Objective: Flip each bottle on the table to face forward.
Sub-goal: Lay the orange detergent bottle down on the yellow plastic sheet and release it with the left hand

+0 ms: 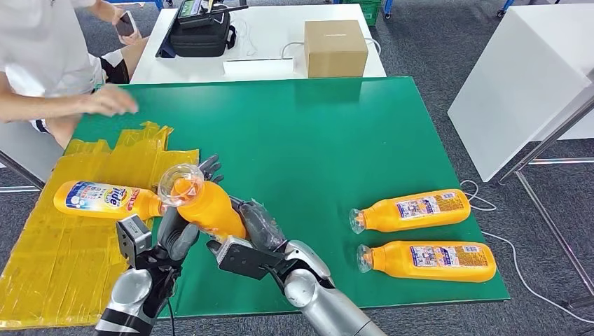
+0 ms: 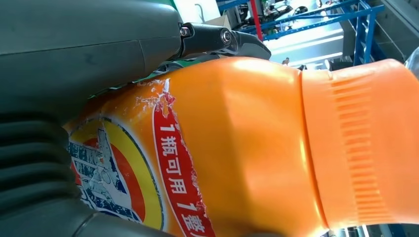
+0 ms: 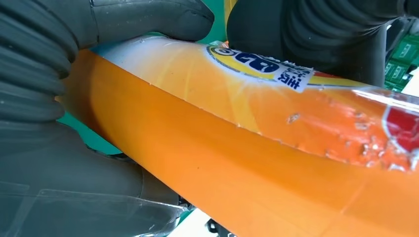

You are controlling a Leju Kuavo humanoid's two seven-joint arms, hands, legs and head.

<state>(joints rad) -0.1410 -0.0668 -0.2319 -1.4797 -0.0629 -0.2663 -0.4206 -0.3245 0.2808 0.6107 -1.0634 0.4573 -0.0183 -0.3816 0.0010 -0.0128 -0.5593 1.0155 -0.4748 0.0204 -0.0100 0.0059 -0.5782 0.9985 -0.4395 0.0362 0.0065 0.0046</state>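
An orange detergent bottle [image 1: 208, 207] with a clear cap is lifted above the green mat, cap end raised toward the far left. Both hands hold it: my left hand [image 1: 183, 222] wraps its upper body, my right hand [image 1: 258, 225] grips its lower end. Up close, the left wrist view shows the bottle [image 2: 257, 148] with its torn label under my left hand [image 2: 74, 64]; the right wrist view has the bottle [image 3: 247, 163] clasped in my right hand [image 3: 59, 98]. A Tide bottle [image 1: 105, 199] lies on the yellow sheet. Two more orange bottles [image 1: 413, 210] [image 1: 429, 261] lie at the right, caps pointing left.
The green mat [image 1: 301, 133] covers the table; a yellow plastic sheet [image 1: 63, 259] drapes its left end. A person's arm [image 1: 84, 103] reaches over the far left corner. Behind stand a cardboard box [image 1: 335, 47] and a black bag [image 1: 202, 35] on a white table.
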